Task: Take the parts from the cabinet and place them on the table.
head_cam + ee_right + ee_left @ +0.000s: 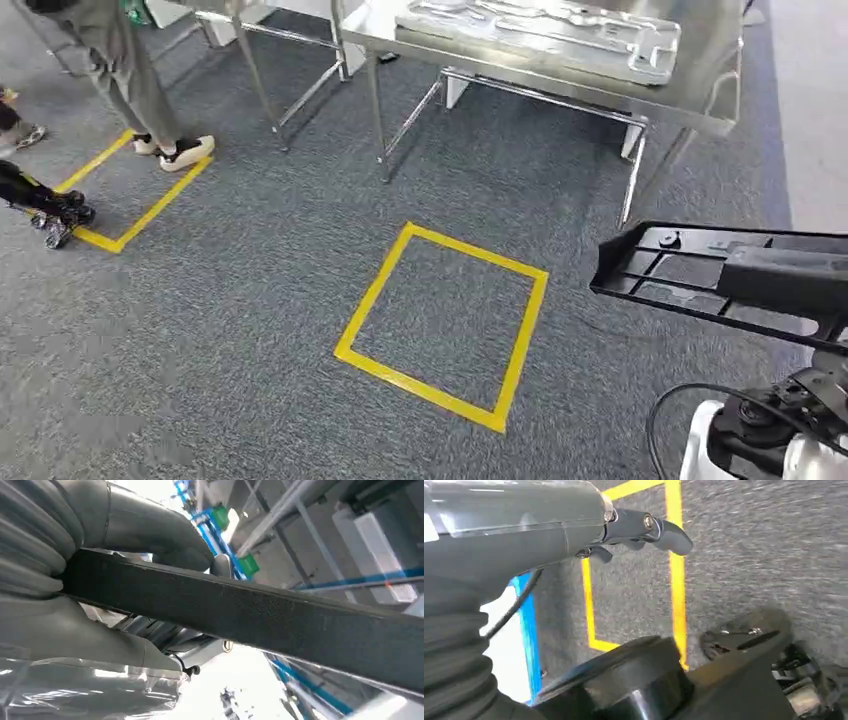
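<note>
The right robot hand (125,605) grips a black ribbed part (700,275), held level above the carpet just right of the yellow tape square (445,320), while the left robot hand (634,530) hangs empty, fingers loosely apart, and the steel surface (720,100) beyond the square carries a silver part (540,35).

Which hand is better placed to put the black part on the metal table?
Right. The right hand already grips the black ribbed plastic part, carried on the side nearer the shiny metal table. The left hand hangs over the carpet, holding nothing.
</note>
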Robot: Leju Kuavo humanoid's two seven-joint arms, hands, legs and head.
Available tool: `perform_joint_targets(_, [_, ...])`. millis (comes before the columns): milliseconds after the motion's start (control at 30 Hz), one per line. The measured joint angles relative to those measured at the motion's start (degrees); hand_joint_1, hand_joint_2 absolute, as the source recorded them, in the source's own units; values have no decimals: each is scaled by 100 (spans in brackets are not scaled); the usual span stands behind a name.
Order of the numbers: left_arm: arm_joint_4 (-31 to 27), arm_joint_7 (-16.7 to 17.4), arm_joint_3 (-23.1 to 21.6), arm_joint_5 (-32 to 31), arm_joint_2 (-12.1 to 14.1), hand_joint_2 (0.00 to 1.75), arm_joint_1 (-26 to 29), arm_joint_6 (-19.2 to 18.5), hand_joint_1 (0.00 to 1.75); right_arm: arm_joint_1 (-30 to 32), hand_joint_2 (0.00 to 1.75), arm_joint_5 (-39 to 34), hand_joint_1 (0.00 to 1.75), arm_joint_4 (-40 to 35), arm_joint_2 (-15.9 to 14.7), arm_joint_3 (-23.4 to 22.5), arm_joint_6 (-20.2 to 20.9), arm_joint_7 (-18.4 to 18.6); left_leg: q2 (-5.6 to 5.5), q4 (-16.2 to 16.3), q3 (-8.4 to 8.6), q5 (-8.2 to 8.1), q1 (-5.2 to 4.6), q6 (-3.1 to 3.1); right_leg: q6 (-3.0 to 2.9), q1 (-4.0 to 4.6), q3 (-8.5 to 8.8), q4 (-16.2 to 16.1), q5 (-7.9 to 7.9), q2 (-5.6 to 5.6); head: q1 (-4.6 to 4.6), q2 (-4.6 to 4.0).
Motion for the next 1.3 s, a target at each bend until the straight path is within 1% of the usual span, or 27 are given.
perform_joint_targets(67, [0, -44, 22, 4, 11, 175, -45, -9, 0, -31, 175, 7, 175, 44, 0, 66, -4, 0, -190, 1027, -506, -452, -3, -20, -20, 15, -11, 1, -6, 147, 0, 0])
perform_joint_targets(100, [0, -64, 35, 2, 15, 175, -68, -24, 0, -30, 175, 7, 175, 68, -2, 70, -4, 0, -203, 1332, -658, -509, -7, -21, -22, 24, -6, 3, -7, 218, 0, 0])
perform_joint_targets(133, [0, -75, 44, -2, 15, 175, -78, -33, 0, -28, 175, 7, 175, 92, -4, 75, -7, 2, -212, 1365, -685, -421, -8, -12, -22, 30, 1, 6, -7, 298, 2, 0])
perform_joint_targets(200, [0, -77, 50, -11, 15, 175, -62, -42, 0, -28, 175, -22, 175, 120, -24, 79, -4, 2, -237, 646, -400, 123, -6, 33, -13, 35, 20, 25, -12, 492, 0, 0])
perform_joint_targets(233, [0, -75, 52, -31, 7, 175, -40, -44, 0, -27, 175, -50, 175, 120, -37, 79, -2, 2, -352, 87, -190, 448, 2, 59, -2, 35, 23, 40, -16, 583, 0, 0])
perform_joint_targets(267, [0, -77, 52, -42, 7, 175, 3, -50, 0, -27, 175, -79, 175, 125, -42, 79, 2, 2, -681, -246, -78, 553, 27, 84, 11, 23, -1, 49, -16, 646, 0, 0])
perform_joint_targets(300, [2, -90, 57, -39, 5, 175, 39, -52, 0, -35, 175, -94, 175, 138, -48, 77, 2, 2, -776, -341, -57, 513, 32, 97, 56, 47, -44, 84, 5, 741, 0, 0])
perform_joint_targets(400, [2, -83, 59, -48, -2, 175, 4, -164, 0, 48, 175, -98, 175, 140, -81, 70, -4, 2, -608, -400, -43, 475, -10, 156, 185, -13, -122, 40, 86, 935, 2, 0])
perform_joint_targets(433, [0, -83, 59, -46, -26, 175, -7, -197, 0, 54, 175, -98, 175, 131, -101, 64, -9, 2, -536, -476, -8, 519, 53, 209, 230, 45, -125, 29, 106, 1008, 2, 0])
perform_joint_targets(467, [6, -75, 61, -44, -33, 175, -21, -221, 0, 93, 175, -96, 175, 123, -122, 46, -24, 0, -453, -531, 26, 556, 60, 247, 229, 24, -144, 92, 44, 794, 6, 0])
perform_joint_targets(500, [7, -75, 61, -44, -31, 175, -12, -243, 0, 79, 175, -90, 175, 118, -155, 35, -33, -7, -394, -555, 31, 574, 63, 283, 240, 47, -272, 348, -145, 427, 9, 0])
perform_joint_targets(533, [7, -75, 61, -42, -22, 175, -1, -247, 0, 67, 175, -90, 175, 118, -166, 35, -42, -7, -321, -557, 22, 576, 54, 286, 272, 44, -477, 765, -366, 219, 11, 0])
perform_joint_targets(600, [9, -75, 61, -39, -20, 175, 2, -251, 0, 110, 175, -94, 175, 122, -166, 35, -77, -2, -186, -554, 14, 569, 34, 292, 310, 1, -946, 1738, -744, 77, 9, 0])
perform_joint_targets(633, [11, -75, 61, -37, -11, 175, 5, -251, 0, 122, 175, -94, 175, 122, -168, 35, -79, -2, -127, -551, 17, 563, 31, 289, 321, -17, -1041, 1934, -746, 69, 11, 0])
perform_joint_targets(667, [13, -75, 61, -37, -11, 175, 6, -251, 0, 123, 175, -92, 175, 124, -170, 33, -79, -2, -71, -550, 29, 552, 31, 276, 331, -22, -987, 1816, -616, 67, 11, 0])
perform_joint_targets(700, [13, -75, 61, -39, -11, 175, 5, -251, 0, 123, 175, -94, 175, 125, -170, 33, -79, -2, -23, -549, 49, 536, 31, 265, 333, -23, -794, 1471, -397, 60, 11, 0])
perform_joint_targets(767, [13, -72, 61, -39, -11, 175, 6, -251, 0, 121, 175, -94, 175, 122, -183, 33, -81, -2, 65, -540, 118, 475, 31, 223, 314, -20, -159, 346, 91, -70, 11, 0])
perform_joint_targets(800, [13, -72, 61, -42, -9, 175, 7, -251, 0, 118, 175, -94, 175, 125, -186, 33, -81, -2, 96, -532, 122, 438, -15, 184, 281, 23, 5, 84, -23, -248, 11, 0])
perform_joint_targets(867, [15, -72, 61, -44, 0, 175, 8, -258, 0, 120, 175, -92, 175, 120, -186, 33, -81, -2, 111, -522, 116, 404, -29, 135, 181, 42, -13, 73, -27, -143, 9, 0])
perform_joint_targets(967, [15, -53, 61, -48, 6, 175, -47, -302, 0, 121, 175, -59, 175, 120, -188, 33, -72, -2, 206, -602, 223, 225, -62, 13, 46, 52, 13, 32, -218, -48, 9, 0])
perform_joint_targets(1000, [9, -29, 59, -61, 13, 175, -27, -308, 0, 127, 175, -46, 175, 118, -192, 33, -55, -2, 62, -500, 253, 213, -16, -16, 15, 1, 100, 0, -189, -30, 11, 0])
perform_joint_targets(1033, [9, -26, 59, -63, 13, 175, -15, -308, 0, 123, 175, -35, 175, 120, -192, 33, -46, -4, -49, -272, 149, 115, -22, -30, -10, -5, 157, 0, -226, -25, 2, 0])
perform_joint_targets(1067, [9, -11, 61, -44, 18, 175, -20, -304, 0, 113, 175, -17, 175, 131, -190, 37, 7, -4, -160, 408, -236, -145, -14, -44, -59, 16, 236, 1, -279, -24, 2, 0])
perform_joint_targets(1133, [9, 4, 83, -15, 42, 175, -82, -306, 0, 93, 175, 33, 175, 175, -190, 53, 61, -4, -195, 1233, -762, -366, -38, -44, -77, 46, 329, 2, -363, -6, 2, 0])
perform_joint_targets(1167, [9, 26, 101, -9, 46, 175, -128, -299, 0, 59, 175, 57, 175, 210, -184, 68, 72, -2, -215, 1533, -1008, -325, -62, -22, -91, 71, 436, 2, -444, 18, 2, 0])
perform_joint_targets(1200, [9, 35, 103, -7, 48, 175, -130, -295, 0, 40, 175, 81, 175, 232, -177, 83, 77, 0, -222, 1432, -1030, -124, -78, 10, -94, 85, 527, 2, -509, 43, 2, 0])
perform_joint_targets(1300, [9, 72, 101, -7, 39, 175, -91, -277, 0, -17, 175, 138, 175, 284, -173, 127, 81, 0, -241, 1, -721, 1067, -146, 224, -98, 145, 866, -1, -760, 107, 2, 0])
